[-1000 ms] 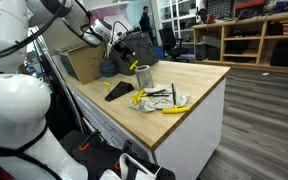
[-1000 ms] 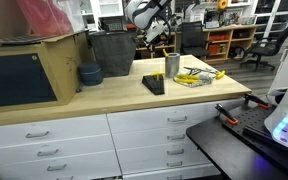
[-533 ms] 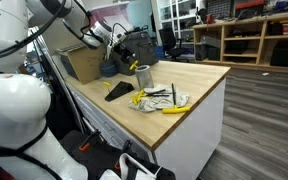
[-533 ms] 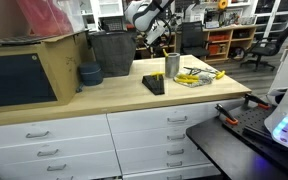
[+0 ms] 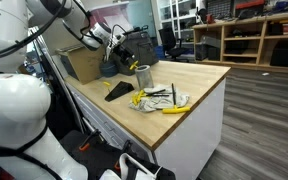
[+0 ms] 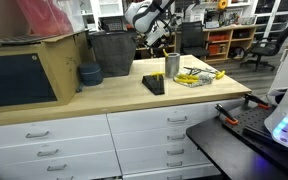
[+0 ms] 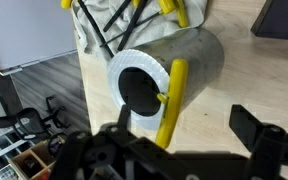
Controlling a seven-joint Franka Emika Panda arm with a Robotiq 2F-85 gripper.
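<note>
A metal cup stands on the wooden counter, its dark mouth facing the wrist camera. A yellow-handled tool sticks out over its rim. My gripper hangs just above the cup, open, with the yellow handle between its two black fingers. In both exterior views the gripper hovers over the cup. Beside the cup a pale cloth carries more yellow-handled tools.
A flat black object lies near the counter's front. A dark bin, a blue bowl and a cardboard box stand at the back. The counter's edge drops off beyond the cloth.
</note>
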